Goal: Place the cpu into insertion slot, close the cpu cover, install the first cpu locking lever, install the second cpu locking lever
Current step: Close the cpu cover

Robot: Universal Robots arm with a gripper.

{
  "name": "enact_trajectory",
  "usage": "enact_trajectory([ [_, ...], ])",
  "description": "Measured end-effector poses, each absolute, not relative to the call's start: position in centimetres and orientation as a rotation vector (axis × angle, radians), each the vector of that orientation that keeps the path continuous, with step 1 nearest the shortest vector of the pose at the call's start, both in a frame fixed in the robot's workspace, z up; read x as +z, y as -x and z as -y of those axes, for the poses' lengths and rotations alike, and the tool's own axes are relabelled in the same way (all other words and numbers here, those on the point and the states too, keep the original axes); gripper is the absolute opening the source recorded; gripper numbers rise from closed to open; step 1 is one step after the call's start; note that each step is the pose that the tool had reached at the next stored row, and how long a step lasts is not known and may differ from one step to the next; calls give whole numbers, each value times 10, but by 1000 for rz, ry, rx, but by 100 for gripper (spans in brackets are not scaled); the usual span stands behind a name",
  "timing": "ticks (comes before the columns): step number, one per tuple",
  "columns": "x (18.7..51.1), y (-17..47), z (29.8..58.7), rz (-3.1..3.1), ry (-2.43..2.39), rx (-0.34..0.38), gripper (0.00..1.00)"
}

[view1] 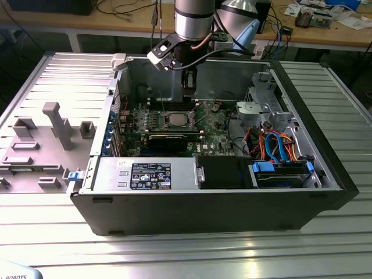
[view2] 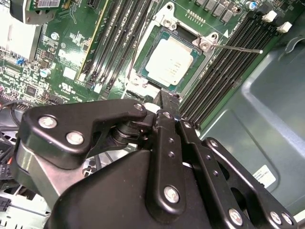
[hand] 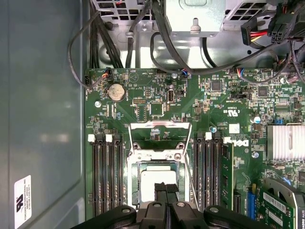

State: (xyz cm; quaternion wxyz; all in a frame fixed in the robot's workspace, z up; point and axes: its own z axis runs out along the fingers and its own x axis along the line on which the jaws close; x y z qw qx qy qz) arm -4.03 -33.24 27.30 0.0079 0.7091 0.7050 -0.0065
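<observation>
The black jaws are pressed together with nothing between them. In both wrist views their tips sit over one edge of the chip (hand: 151, 181); I cannot tell whether they touch it. The chip lies flat in the socket (hand: 137, 167), silver top up, with dark rim showing around it. Just past the socket, the cover (hand: 159, 125) is swung back off it, and green board shows through its window. A thin wire lever (view2: 238, 48) sticks out free from one socket corner, over the black memory slots (view2: 224, 67) that run along both sides. In the exterior view the arm (view1: 192, 17) reaches down into the lidless computer case (view1: 203, 209), which lies on a ribbed metal counter (view1: 174, 250).
</observation>
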Motion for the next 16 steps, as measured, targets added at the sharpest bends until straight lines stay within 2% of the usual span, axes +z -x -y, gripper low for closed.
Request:
enact_trajectory([
  [16,273,29,332,-2204,-2217,-20,11],
])
